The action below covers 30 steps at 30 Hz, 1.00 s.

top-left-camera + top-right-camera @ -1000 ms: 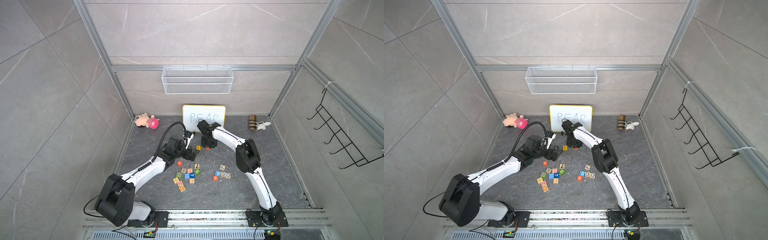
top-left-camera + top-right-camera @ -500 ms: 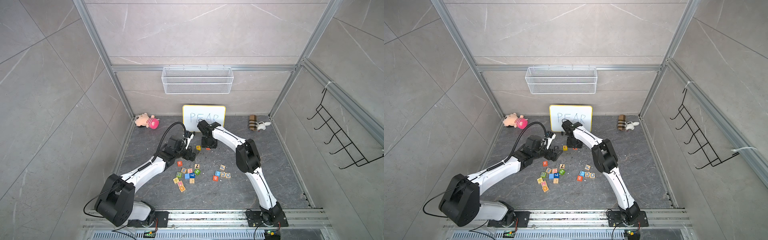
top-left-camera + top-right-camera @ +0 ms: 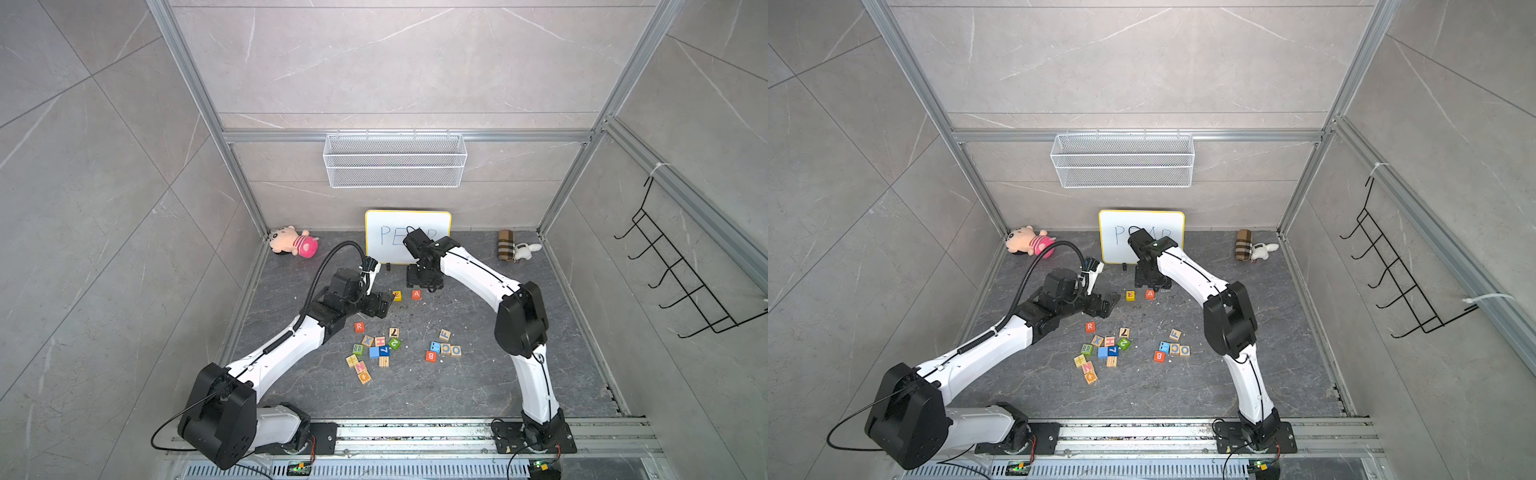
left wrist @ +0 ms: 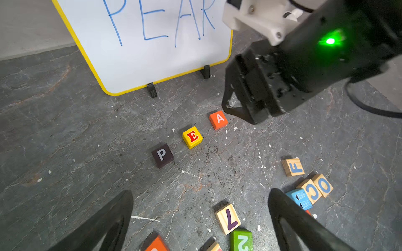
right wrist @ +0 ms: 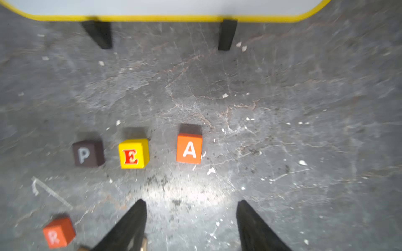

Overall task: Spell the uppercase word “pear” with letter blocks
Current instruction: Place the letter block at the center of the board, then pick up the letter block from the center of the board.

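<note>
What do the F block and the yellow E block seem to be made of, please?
F block: apparently bare wood, matte; grain shows on pale tan faces. Yellow E block: painted wood or plastic, unclear; smooth, slightly glossy coat hides any grain.

Both top views are set high above the base rail (image 3: 415, 434) on the near side. They look steeply down toward the far wall and cover the whole floor (image 3: 415, 390) with nearly identical framing.

The left wrist camera sits low and close, facing far and to the right.

The right wrist camera is nearer still and faces far; its picture is blurred.

Both wrist views share the whiteboard (image 4: 152, 60), P block (image 4: 162, 155), E block (image 4: 192, 137) and A block (image 4: 218, 119).
</note>
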Motion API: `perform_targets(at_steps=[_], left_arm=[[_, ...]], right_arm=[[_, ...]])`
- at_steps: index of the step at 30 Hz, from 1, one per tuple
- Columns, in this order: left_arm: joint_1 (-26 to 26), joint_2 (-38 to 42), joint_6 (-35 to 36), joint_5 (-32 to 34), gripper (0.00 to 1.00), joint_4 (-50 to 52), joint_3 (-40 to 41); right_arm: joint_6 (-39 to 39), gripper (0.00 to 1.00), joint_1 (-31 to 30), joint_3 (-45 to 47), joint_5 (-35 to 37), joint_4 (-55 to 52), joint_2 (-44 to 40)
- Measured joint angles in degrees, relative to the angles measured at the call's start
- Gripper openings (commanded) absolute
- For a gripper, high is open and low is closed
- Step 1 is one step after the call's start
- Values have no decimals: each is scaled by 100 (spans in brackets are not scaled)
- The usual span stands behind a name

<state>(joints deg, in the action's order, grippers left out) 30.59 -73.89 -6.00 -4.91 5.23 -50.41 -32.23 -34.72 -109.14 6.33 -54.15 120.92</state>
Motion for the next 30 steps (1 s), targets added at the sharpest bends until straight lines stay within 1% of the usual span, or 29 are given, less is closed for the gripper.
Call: perform_targets(at_steps=[4, 7, 11, 18, 21, 24, 30], left_arm=[[0, 243, -227, 240, 100, 407, -114], [0, 411, -448, 435, 100, 734, -144], [0, 560, -774, 647, 100, 1220, -227], [0, 649, -1298, 990, 100, 2020, -409], [0, 649, -1495, 1113, 100, 2269, -411], [0, 623, -1639, 1237, 100, 2474, -411], [0, 295, -1856, 1331, 100, 2732, -411]], right_arm=[[280, 76, -48, 1167, -179, 750, -968], [632, 76, -103, 2011, -345, 1434, -1552], [1150, 78, -249, 2835, -514, 2184, -2048], [2057, 82, -581, 4343, -927, 3807, -2981], [2358, 82, -643, 4979, -1062, 4645, -3185], [2551, 83, -651, 5440, -1187, 5230, -3189], [2782, 91, -651, 5897, -1637, 6186, -3189]])
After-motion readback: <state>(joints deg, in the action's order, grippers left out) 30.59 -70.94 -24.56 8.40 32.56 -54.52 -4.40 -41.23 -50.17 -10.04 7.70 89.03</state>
